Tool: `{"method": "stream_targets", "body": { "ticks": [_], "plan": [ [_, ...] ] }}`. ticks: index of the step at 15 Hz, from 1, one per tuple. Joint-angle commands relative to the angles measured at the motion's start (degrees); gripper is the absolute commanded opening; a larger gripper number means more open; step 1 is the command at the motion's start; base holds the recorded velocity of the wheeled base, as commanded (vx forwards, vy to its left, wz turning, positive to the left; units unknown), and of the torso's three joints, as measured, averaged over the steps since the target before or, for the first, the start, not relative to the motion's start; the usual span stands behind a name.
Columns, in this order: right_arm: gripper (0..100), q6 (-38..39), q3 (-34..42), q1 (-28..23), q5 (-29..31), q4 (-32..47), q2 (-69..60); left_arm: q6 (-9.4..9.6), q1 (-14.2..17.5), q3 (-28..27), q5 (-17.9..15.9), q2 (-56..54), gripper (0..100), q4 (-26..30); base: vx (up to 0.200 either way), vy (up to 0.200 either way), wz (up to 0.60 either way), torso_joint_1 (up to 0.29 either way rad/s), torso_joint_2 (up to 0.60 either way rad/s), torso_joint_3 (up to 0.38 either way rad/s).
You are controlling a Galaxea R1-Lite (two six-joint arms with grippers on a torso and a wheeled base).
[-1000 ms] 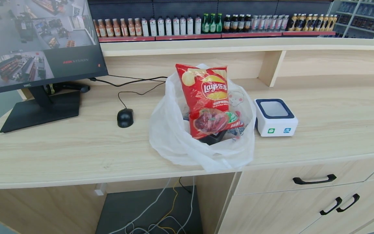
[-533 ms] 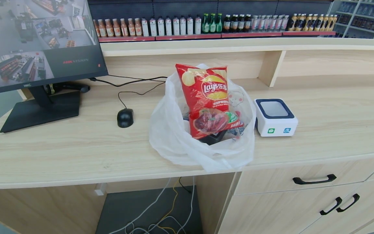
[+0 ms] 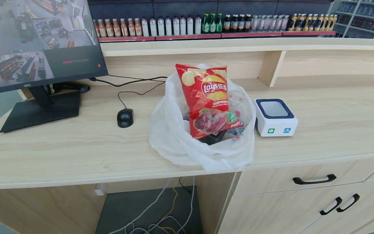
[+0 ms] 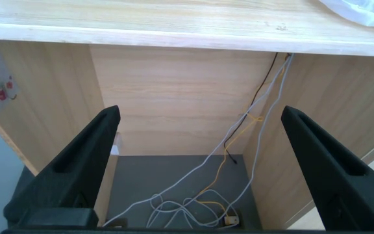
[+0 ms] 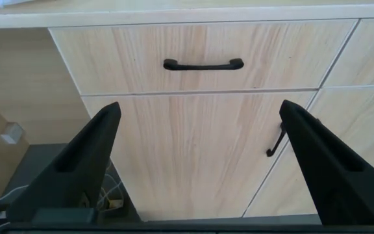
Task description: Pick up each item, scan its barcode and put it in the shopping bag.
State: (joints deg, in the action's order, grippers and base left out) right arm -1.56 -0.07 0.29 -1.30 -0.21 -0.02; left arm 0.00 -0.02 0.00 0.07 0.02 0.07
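Observation:
A white plastic shopping bag (image 3: 180, 139) stands open at the front of the wooden counter (image 3: 60, 149). A red chip bag (image 3: 205, 94) sticks up out of it, with a red packet (image 3: 214, 121) and a dark item (image 3: 211, 137) lower inside. To its right sits the white barcode scanner (image 3: 275, 117) with a dark-rimmed window. My left gripper (image 4: 200, 123) is open below the counter edge, facing the knee space with loose cables (image 4: 239, 169). My right gripper (image 5: 200, 120) is open below the counter, facing a drawer front with a black handle (image 5: 203, 64).
A monitor (image 3: 34, 42) on a black stand occupies the counter's left end, with a black mouse (image 3: 125, 117) and its cable beside the bag. A raised shelf (image 3: 239, 44) runs along the back, with bottles (image 3: 213, 23) behind. Drawers with handles (image 3: 314, 179) sit under the right side.

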Motion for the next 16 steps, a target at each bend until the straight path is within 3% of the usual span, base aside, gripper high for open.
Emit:
{"method": "stream_targets", "body": {
  "ticks": [1, 12, 16],
  "plan": [
    [100, -0.02, -0.01, -0.03, -0.01, -0.06, 0.02, 0.09, -0.06, 0.0, 0.01, -0.02, 100, 0.01, 0.0, 0.0, 0.0, 0.0, 0.0, 0.0],
    [100, -0.02, -0.01, 0.06, -0.01, 0.03, 0.02, -0.26, 0.02, 0.0, 0.01, -0.02, 100, 0.01, 0.0, 0.0, 0.0, 0.0, 0.0, 0.0],
    [100, -0.02, -0.01, 0.06, -0.01, -0.06, 0.02, -0.44, 0.02, 0.0, 0.01, -0.02, 100, 0.01, 0.0, -0.2, 0.0, 0.0, 0.0, 0.001]
  ]
}}
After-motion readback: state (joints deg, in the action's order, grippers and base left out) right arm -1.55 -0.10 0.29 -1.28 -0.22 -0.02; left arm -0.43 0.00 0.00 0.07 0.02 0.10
